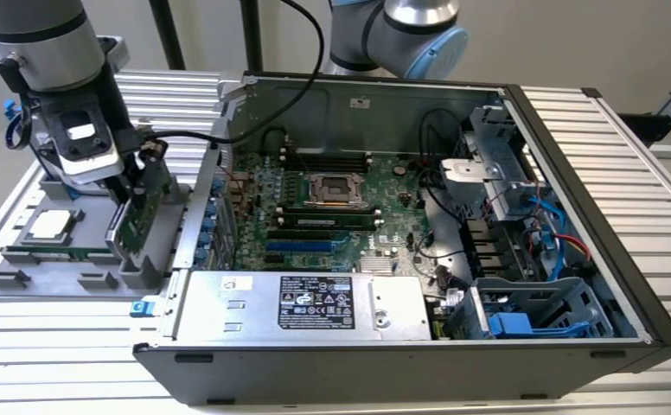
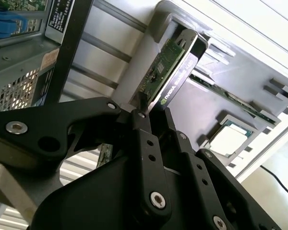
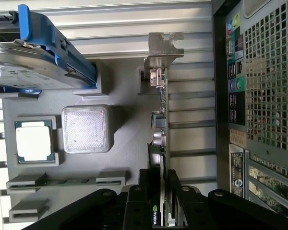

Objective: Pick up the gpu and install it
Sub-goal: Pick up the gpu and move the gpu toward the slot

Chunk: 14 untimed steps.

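arm [image 1: 35, 35] — grey tube, blue joint caps | claw [image 2: 145, 114] — black links, silver screws

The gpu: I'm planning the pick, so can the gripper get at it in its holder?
Likely yes: the gripper is right at the gpu, jaws closed on the card's upper edge, and nothing on the grey holder blocks it.

Gripper [image 1: 131, 183] on upright gpu [image 1: 139, 223] beside case [image 1: 370, 376]
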{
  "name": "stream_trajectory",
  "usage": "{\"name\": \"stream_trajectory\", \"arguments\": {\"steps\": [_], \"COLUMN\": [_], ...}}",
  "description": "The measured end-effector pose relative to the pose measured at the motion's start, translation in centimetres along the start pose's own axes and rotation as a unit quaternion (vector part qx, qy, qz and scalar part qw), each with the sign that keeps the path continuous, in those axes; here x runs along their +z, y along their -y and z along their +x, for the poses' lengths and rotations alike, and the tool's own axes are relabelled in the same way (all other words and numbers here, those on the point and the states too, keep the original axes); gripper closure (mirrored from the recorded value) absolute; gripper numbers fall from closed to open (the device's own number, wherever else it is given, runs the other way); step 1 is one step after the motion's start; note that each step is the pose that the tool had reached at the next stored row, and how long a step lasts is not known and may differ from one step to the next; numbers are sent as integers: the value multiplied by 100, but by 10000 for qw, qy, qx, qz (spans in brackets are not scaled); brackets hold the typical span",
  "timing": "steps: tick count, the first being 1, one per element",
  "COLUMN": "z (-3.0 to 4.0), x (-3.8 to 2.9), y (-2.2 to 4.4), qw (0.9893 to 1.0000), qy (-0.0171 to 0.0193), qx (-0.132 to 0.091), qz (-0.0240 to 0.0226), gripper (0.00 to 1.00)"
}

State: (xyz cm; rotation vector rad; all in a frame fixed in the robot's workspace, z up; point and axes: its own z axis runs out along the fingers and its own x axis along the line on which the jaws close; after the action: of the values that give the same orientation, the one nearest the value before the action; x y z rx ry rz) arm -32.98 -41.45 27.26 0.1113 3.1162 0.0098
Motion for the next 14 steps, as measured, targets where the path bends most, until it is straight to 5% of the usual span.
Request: {"name": "stream_trajectory", "arguments": {"steps": [14], "z": [-3], "x": [-114], "y": [-1], "qw": [10000], "qy": [0], "qx": [0], "qz": [0], "gripper": [100]}}
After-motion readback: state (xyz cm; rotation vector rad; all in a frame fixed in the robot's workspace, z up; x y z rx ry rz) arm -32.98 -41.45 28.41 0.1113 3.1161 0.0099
